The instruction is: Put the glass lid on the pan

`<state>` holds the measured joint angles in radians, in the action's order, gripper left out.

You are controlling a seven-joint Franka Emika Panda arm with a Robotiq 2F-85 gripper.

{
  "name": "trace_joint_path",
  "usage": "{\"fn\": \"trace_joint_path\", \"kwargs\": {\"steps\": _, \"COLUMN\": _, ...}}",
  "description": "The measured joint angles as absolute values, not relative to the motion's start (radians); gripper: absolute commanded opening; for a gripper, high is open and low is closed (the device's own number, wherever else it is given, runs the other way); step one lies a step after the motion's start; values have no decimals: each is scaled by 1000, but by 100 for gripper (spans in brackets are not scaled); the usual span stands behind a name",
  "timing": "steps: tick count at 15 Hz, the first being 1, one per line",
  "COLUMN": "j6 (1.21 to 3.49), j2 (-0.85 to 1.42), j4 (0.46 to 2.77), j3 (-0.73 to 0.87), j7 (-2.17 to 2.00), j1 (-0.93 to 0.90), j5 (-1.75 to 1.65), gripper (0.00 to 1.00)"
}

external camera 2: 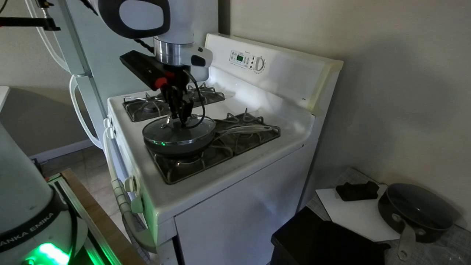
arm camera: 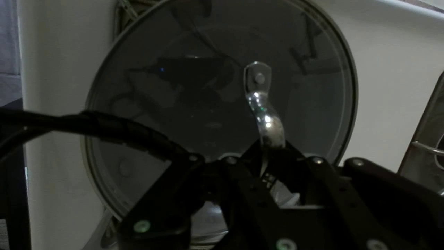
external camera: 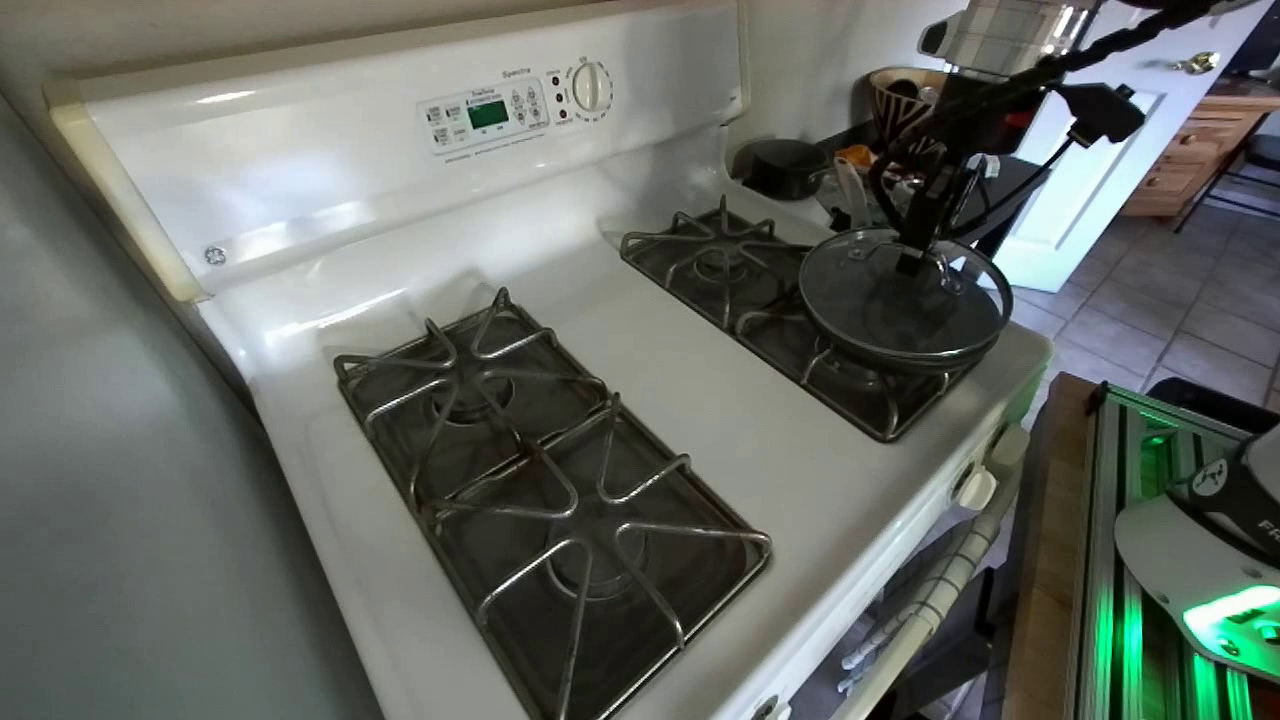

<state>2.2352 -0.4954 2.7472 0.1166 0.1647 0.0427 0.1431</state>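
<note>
Glass lid, round, clear, metal-rimmed (external camera 2: 173, 135): on top of the round dark-grey pan (external camera 2: 178, 150), which stands on a dark wire burner grate (external camera 2: 220, 149) of the white stove (external camera: 690, 390). In both exterior views the rim lies along the pan's edge, no gap or tilt made out; exact seating all round cannot be checked. Black two-finger gripper (arm camera: 273, 150): fingertips on either side of the lid's shiny arched metal handle (arm camera: 265, 107), apparently pinching it; firmness of hold not readable. Progress, judged: placement essentially done. Remaining: confirm seating, let the handle go, lift clear without dragging the lid.
</note>
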Motion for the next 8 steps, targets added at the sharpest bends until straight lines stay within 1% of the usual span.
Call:
{"fn": "trace_joint_path", "kwargs": {"steps": 1, "j6": 2235, "j2": -494, "j4": 2747, "j3": 117, "j7": 165, "j1": 43, "j5": 141, "gripper": 0}}
{"fn": "trace_joint_path", "kwargs": {"steps": 2, "j6": 2236, "j2": -493, "j4": 2747, "j3": 117, "j7": 165, "j1": 43, "j5": 138, "gripper": 9}}
{"fn": "trace_joint_path", "kwargs": {"steps": 3, "j6": 2236, "j2": -492, "j4": 2747, "j3": 117, "j7": 165, "j1": 43, "j5": 135, "gripper": 25}}
{"fn": "trace_joint_path", "kwargs": {"steps": 4, "j6": 2236, "j2": -491, "j4": 2747, "j3": 117, "j7": 165, "j1": 43, "j5": 132, "gripper": 31}}
{"fn": "trace_joint_path", "kwargs": {"steps": 5, "j6": 2236, "j2": -490, "j4": 2747, "j3": 117, "j7": 165, "j1": 44, "j5": 127, "gripper": 40}}
{"fn": "trace_joint_path", "kwargs": {"steps": 6, "j6": 2236, "j2": -490, "j4": 2747, "j3": 117, "j7": 165, "j1": 47, "j5": 123, "gripper": 40}}
{"fn": "trace_joint_path", "kwargs": {"steps": 7, "j6": 2240, "j2": -490, "j4": 2746, "j3": 117, "j7": 165, "j1": 50, "j5": 121, "gripper": 47}}
{"fn": "trace_joint_path", "kwargs": {"steps": 8, "j6": 2245, "j2": -490, "j4": 2746, "j3": 117, "j7": 165, "j1": 51, "j5": 121, "gripper": 49}}
